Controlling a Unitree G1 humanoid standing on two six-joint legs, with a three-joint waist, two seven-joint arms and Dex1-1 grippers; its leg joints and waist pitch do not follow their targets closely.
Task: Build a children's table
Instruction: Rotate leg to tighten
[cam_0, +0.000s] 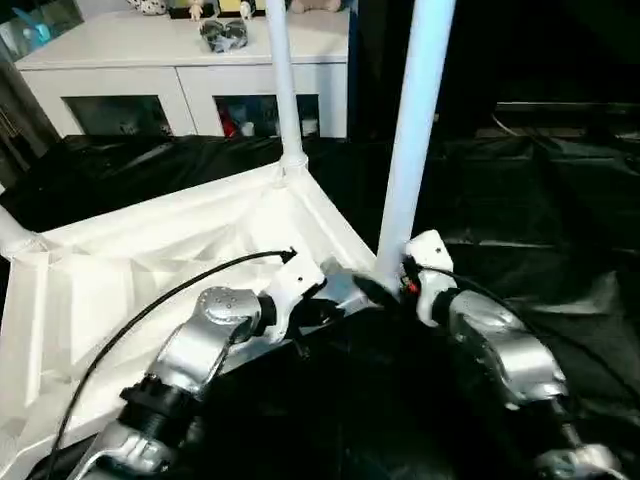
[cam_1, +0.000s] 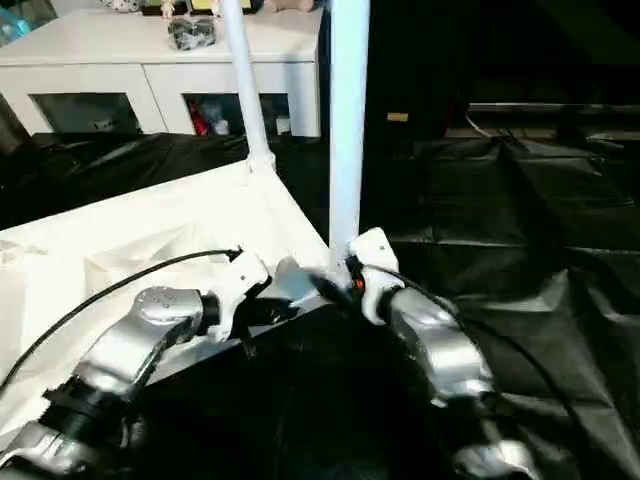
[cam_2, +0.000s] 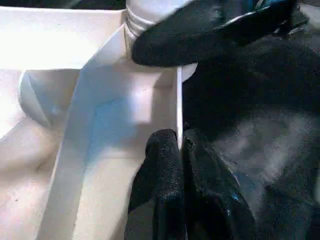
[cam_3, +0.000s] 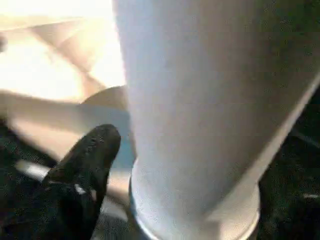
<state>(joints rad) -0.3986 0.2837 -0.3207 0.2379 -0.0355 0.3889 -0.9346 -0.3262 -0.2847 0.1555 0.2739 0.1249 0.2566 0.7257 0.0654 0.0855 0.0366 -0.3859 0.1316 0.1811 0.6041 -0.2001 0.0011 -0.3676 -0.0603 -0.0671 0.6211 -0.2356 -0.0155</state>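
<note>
- Tabletop (cam_0: 150, 270) is flipped underside up on the black sheet (cam_0: 560, 250) covering the floor, ribs showing, near corner right by both arms.
- Two legs are seen standing upright in corner sockets: near leg (cam_0: 410, 130) at the corner closest to the grippers, far leg (cam_0: 281, 80) at the corner toward the white cabinet (cam_0: 180, 70).
- Left gripper (cam_2: 179, 150) is clenched on the tabletop's thin side wall, close to the near corner; one black finger (cam_2: 157, 185) sits inside the wall, the other outside w/ the wall pinched between.
- Right gripper (cam_0: 385, 290) is placed at the base of the near leg, jaws spread around it; one finger (cam_3: 82, 170) is seen beside the leg's collar. Whether it's actually gripping can't be told.
- Some clutter is seen on top of the cabinet, too small to ID.
</note>
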